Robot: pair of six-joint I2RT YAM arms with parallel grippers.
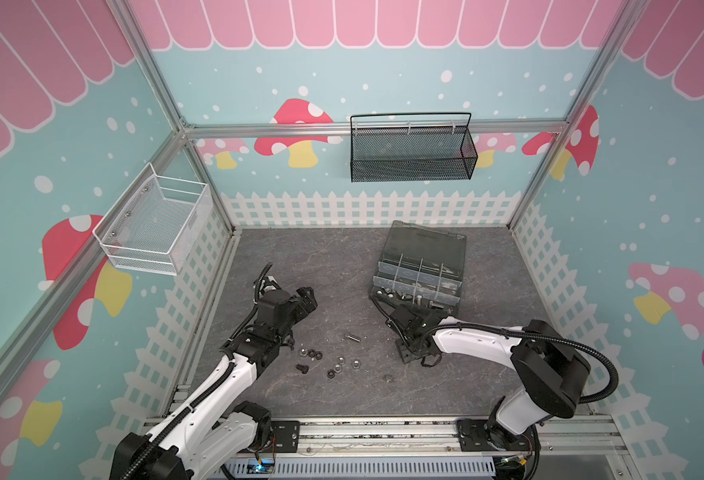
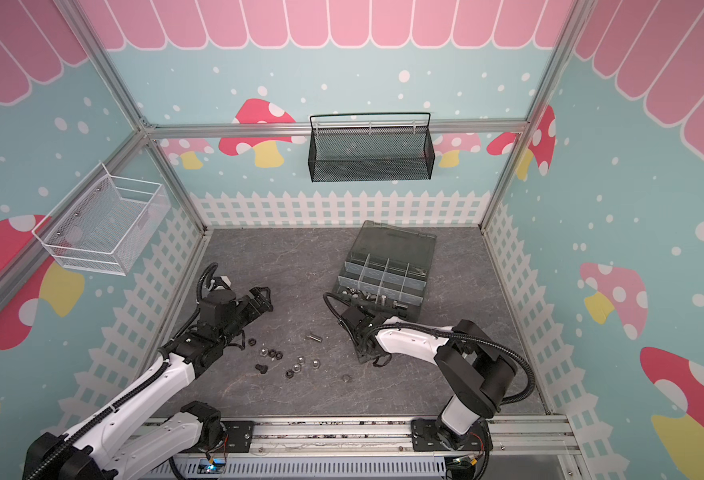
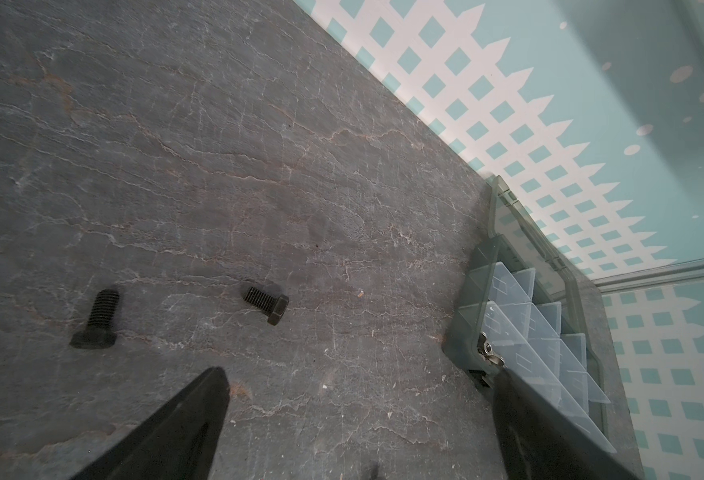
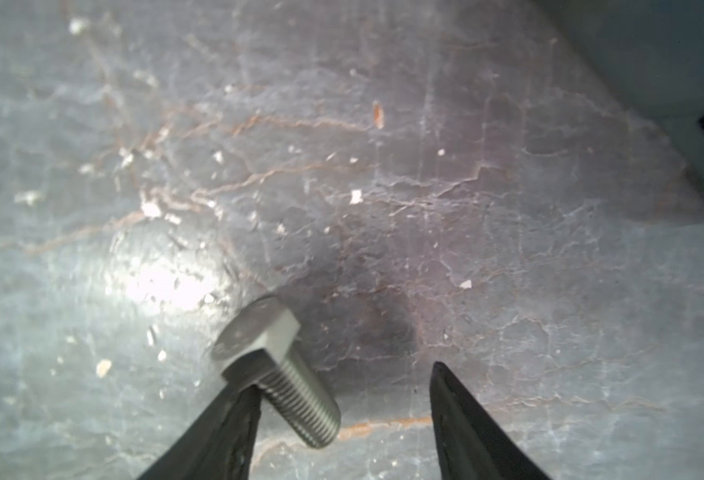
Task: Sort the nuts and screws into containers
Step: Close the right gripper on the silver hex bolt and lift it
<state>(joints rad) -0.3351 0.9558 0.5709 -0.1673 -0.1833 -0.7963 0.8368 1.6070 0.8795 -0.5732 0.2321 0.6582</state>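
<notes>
Straddling a silver hex-head screw (image 4: pixel 277 365), the right fingers (image 4: pixel 462 424) stand apart. The hex head touches one finger, with a gap to the other, so nothing is clamped. Only the right wrist view shows this; in both top views the wrist hides it, just near of the organizer box (image 1: pixel 418 274), right of centre. Left fingers (image 3: pixel 175 436) spread wide, empty, over the surface (image 3: pixel 258 145); the left wrist view shows two short black screws (image 3: pixel 267 305) lying flat. Top views add loose hex nuts (image 1: pixel 339 360), silver and black, near-centre. Box has a smoky lid, open, and translucent dividers, with metal pieces in the near compartments (image 1: pixel 408 297). Surface is grey, slate-like, rust-veined.
</notes>
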